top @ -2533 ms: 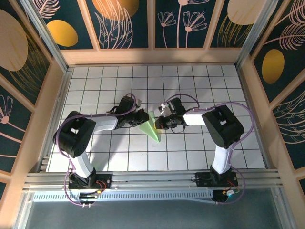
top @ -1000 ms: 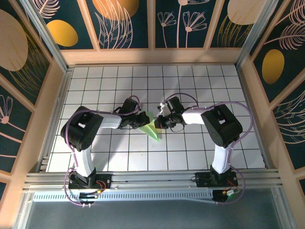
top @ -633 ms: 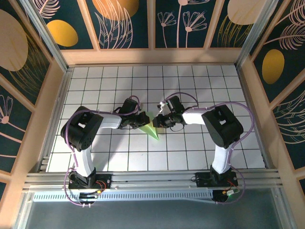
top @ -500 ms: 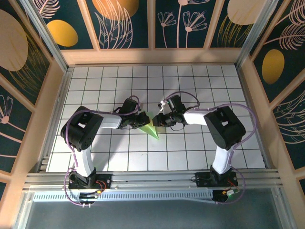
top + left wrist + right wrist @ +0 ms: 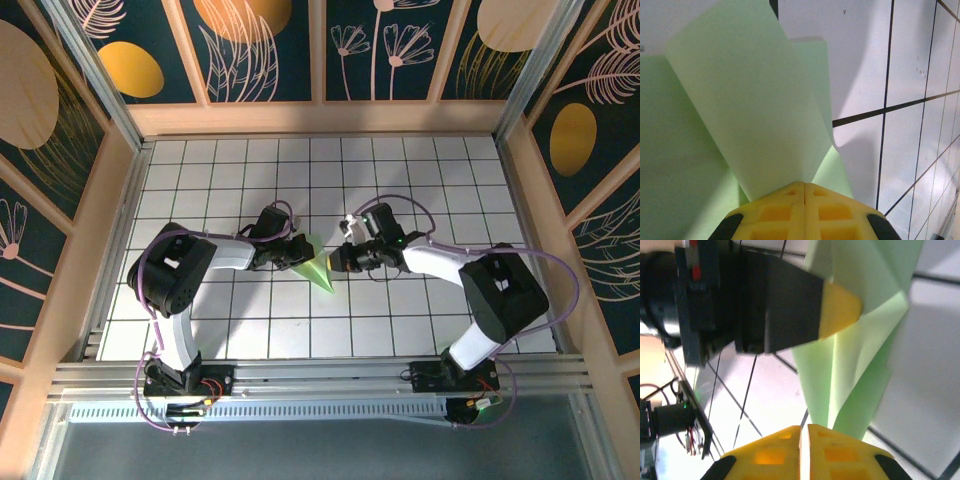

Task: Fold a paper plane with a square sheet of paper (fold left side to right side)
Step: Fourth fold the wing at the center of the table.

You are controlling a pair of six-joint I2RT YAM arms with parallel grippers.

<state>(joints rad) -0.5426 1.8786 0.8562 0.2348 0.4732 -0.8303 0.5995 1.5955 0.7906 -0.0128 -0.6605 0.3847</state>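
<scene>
The paper plane (image 5: 319, 268) lies near the middle of the desk (image 5: 420, 180), on the white grid tiles, right between the two hands. The left hand (image 5: 299, 254) comes at it from the left and the right hand (image 5: 339, 262) from the right, both at its wider far part, while the pointed end sticks out free toward the near edge.

From above, the hands are small and dark and I cannot see how their jaws stand. The left wrist camera settles it for that side: the yellow fingertips (image 5: 785, 200) are pressed tight together, with a green flap coming out from between them and standing up off the flat layer beneath. The right wrist camera shows the right hand's own yellow tips slightly apart, with a narrow gap between them. A fold of the paper runs down to meet them, but none of it is pinched. The same view catches the left hand opposite, its yellow tip set against the creased green paper.

The plane's long axis runs far to near across the desk, with the sharp tip toward the arm bases and leaning slightly right.
</scene>
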